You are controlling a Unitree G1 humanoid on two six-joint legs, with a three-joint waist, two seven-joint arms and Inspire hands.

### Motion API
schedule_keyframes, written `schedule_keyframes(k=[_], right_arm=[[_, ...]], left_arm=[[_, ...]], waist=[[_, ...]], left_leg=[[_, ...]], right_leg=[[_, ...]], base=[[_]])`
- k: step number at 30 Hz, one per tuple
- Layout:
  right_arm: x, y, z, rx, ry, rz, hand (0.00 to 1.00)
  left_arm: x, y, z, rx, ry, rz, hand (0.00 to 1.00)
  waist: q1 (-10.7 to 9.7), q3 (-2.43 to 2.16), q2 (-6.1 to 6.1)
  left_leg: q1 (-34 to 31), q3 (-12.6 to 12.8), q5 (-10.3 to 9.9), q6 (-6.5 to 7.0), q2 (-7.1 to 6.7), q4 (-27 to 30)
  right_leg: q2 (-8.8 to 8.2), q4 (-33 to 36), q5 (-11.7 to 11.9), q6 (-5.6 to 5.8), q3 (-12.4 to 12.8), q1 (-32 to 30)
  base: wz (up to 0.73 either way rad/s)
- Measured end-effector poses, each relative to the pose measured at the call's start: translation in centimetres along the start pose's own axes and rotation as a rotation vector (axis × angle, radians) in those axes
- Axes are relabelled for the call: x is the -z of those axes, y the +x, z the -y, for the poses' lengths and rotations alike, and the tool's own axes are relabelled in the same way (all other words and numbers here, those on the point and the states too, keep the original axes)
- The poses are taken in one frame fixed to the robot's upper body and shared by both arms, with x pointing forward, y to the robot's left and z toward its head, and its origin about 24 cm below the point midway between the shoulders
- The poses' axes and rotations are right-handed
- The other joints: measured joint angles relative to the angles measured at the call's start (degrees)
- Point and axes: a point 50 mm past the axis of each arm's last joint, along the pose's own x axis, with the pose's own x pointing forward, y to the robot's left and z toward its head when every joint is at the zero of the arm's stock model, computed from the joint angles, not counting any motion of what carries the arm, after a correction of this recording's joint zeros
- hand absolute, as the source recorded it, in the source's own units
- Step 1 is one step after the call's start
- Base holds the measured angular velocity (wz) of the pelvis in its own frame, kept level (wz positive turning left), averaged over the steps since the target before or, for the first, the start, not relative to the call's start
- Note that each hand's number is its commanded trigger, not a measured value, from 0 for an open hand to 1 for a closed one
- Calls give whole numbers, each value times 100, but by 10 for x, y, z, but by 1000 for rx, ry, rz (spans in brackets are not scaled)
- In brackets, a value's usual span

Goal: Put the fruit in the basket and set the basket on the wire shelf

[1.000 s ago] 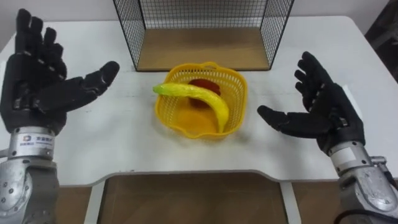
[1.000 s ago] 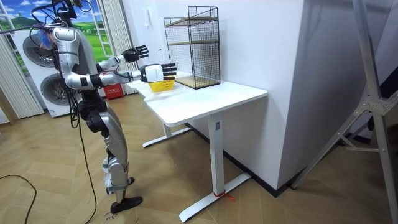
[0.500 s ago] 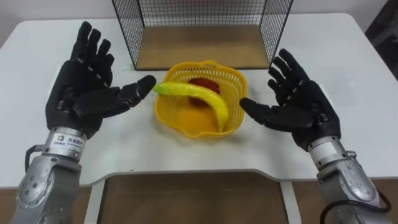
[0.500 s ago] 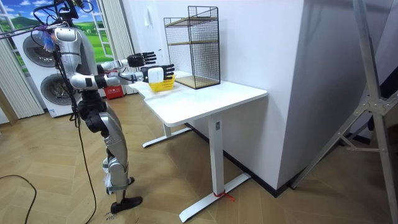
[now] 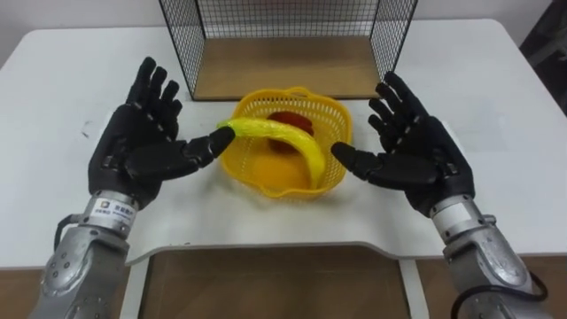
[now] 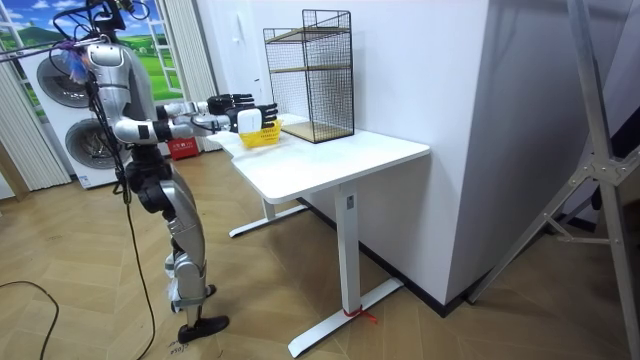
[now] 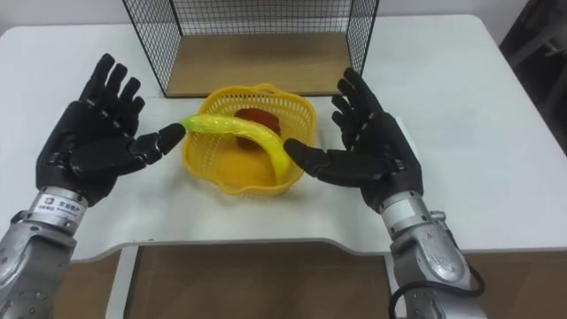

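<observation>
The yellow basket (image 5: 257,184) sits on the white desk (image 5: 523,106), just in front of the wire shelf (image 5: 283,71), whose open side faces it. The fruit is already loaded: a banana (image 5: 283,137) lies slantwise across the rim, too long to drop fully inside, and a red fruit (image 5: 288,121) rests behind it on the basket's floor.

Both hands flank the basket with palms turned inward and fingers spread straight, holding nothing — a stance that looks meant for closing in on both sides at once. The left hand (image 5: 142,146) has its thumb at the banana's green tip, touching or just beside it. The right hand (image 5: 425,155) has its thumb near the opposite rim.

Lifting from both sides should keep the basket level, so the overhanging banana does not slide out on its way into the shelf.
</observation>
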Motion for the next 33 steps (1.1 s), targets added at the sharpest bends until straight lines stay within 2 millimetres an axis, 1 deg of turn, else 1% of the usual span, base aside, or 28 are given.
schedule_keyframes(k=[4, 8, 11, 16, 23, 29, 33], right_arm=[[4, 0, 2, 9, 4, -18, 0], [4, 0, 2, 5, 10, -16, 0], [5, 5, 0, -3, 12, -21, 0], [5, 9, -4, -24, 13, -18, 0], [8, 13, -10, -34, 36, -24, 0], [12, 15, -12, -39, 40, -41, 0], [14, 15, -16, -56, 70, -43, 0]], left_arm=[[5, 0, -2, -13, -11, -19, 0], [8, 0, 2, 2, -15, -28, 0], [10, 1, 5, 15, -18, -36, 0], [17, 2, 9, 30, -25, -68, 0], [18, 2, 10, 32, -35, -67, 0], [20, 2, 13, 34, -51, -63, 0], [21, 3, 15, 39, -64, -59, 0]], waist=[[4, 5, -8], [4, 11, -17], [-3, 22, -34], [-10, 23, -36], [-12, 27, -44], [2, 44, -79], [-9, 44, -93]], left_leg=[[-5, 0, 0, 0, -1, 4], [1, 0, 0, 0, -2, -8], [-1, 4, 0, 0, -2, -6], [-4, 0, 0, 0, -2, -4], [-1, 0, 0, 0, 1, 19], [-2, 12, 0, 0, 2, 33], [-17, 26, 0, 0, 1, 34]], right_leg=[[-2, 8, 1, 0, -4, -5], [1, 8, 2, -2, 0, -5], [4, 7, 2, -2, 12, -14], [2, 9, 2, -2, 21, -25], [1, 27, 2, -2, 34, -24], [4, 78, 2, -4, 57, -42], [9, 107, 1, -3, 92, -73]], base=[[0], [0], [0], [0], [0], [0], [0]])
